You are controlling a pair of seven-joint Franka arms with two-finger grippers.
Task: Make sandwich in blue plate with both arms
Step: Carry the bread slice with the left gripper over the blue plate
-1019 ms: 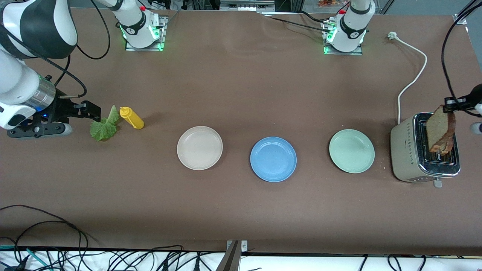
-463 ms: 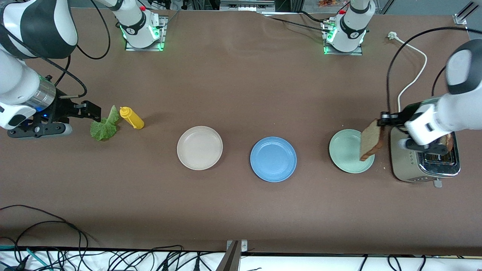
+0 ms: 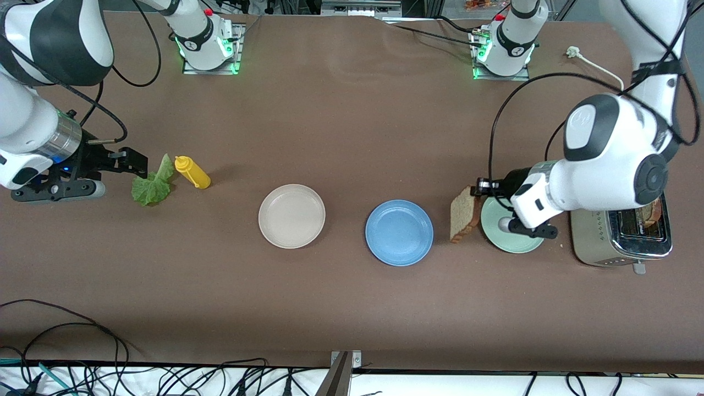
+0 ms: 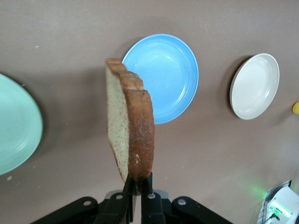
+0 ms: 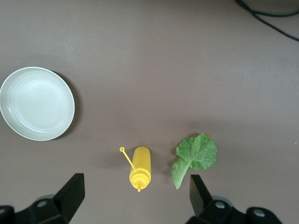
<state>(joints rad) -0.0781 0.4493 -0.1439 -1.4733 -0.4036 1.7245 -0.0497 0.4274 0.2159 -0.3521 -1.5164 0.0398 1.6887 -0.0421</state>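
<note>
Left gripper [image 3: 477,190] is pinching the bread slice [image 3: 462,214] upright, and the blue plate [image 3: 399,232] sits at its 9 o'clock, just beside. Right gripper [image 5: 135,198], jaws spread, waits over the lettuce [image 3: 151,183].

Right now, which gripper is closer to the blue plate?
Left. The left gripper, shut on a bread slice, hangs between the blue plate and green plate; the right gripper waits open by the lettuce.
</note>
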